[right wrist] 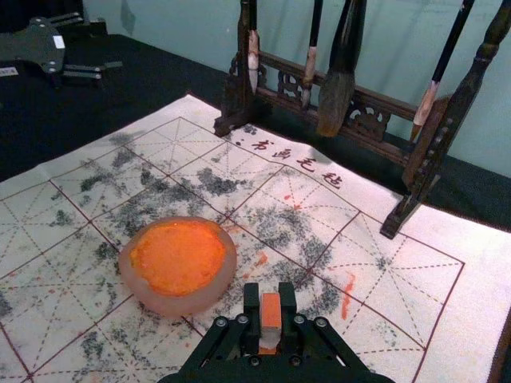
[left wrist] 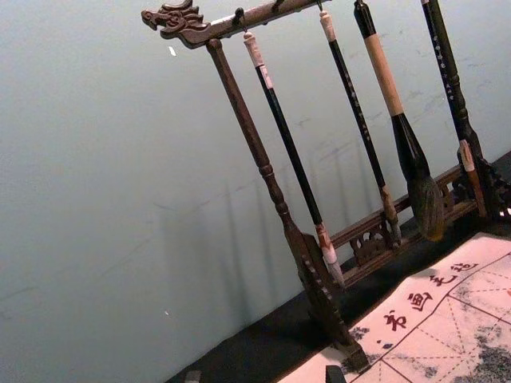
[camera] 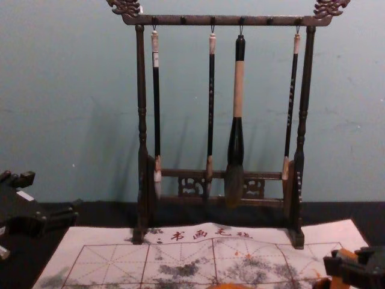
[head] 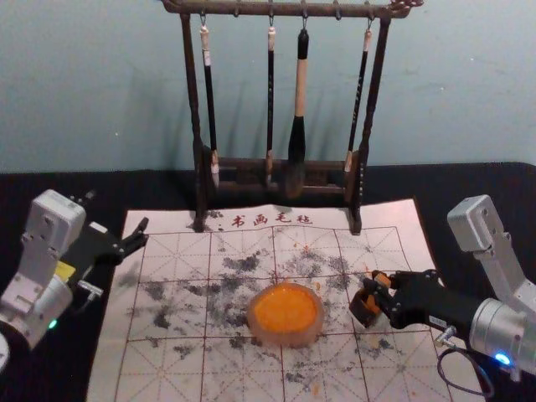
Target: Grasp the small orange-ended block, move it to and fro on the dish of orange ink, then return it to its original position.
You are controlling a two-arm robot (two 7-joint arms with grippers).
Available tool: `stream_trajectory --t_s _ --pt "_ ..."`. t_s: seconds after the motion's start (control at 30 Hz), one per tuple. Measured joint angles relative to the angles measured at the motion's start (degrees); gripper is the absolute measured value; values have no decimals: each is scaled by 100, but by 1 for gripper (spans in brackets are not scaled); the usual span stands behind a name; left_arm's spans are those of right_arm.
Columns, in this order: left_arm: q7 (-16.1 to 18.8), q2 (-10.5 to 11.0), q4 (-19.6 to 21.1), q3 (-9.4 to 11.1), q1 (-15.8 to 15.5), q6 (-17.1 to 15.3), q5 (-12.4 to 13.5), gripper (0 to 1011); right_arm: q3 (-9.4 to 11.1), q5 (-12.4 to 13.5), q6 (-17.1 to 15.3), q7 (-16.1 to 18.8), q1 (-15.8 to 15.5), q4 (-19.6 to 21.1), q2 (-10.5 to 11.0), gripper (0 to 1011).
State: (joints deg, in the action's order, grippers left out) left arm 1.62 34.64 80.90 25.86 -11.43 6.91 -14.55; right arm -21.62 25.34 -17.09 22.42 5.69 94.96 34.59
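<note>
In the head view my right gripper (head: 377, 293) is at the right part of the mat, right of the round dish of orange ink (head: 286, 314). The right wrist view shows the gripper (right wrist: 270, 313) shut on the small block (right wrist: 271, 309), its orange face between the fingertips. The ink dish (right wrist: 180, 263) stands apart from it. A dark brown piece (head: 365, 310) shows under the fingers; whether it belongs to the block I cannot tell. My left gripper (head: 141, 235) stays idle and open by the mat's left edge; in its wrist view the gripper (left wrist: 263, 377) holds nothing.
A dark wooden rack (camera: 222, 20) with several hanging brushes stands at the mat's back edge, near the wall. The gridded, ink-stained paper mat (head: 172, 368) lies on a black-covered table (head: 50, 186).
</note>
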Motion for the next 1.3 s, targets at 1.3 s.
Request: stream_trajectory --t_s 1.3 --pt "0 0 0 0 0 0 0 1010 -82 -121 4 22 113 -295 -242 72"
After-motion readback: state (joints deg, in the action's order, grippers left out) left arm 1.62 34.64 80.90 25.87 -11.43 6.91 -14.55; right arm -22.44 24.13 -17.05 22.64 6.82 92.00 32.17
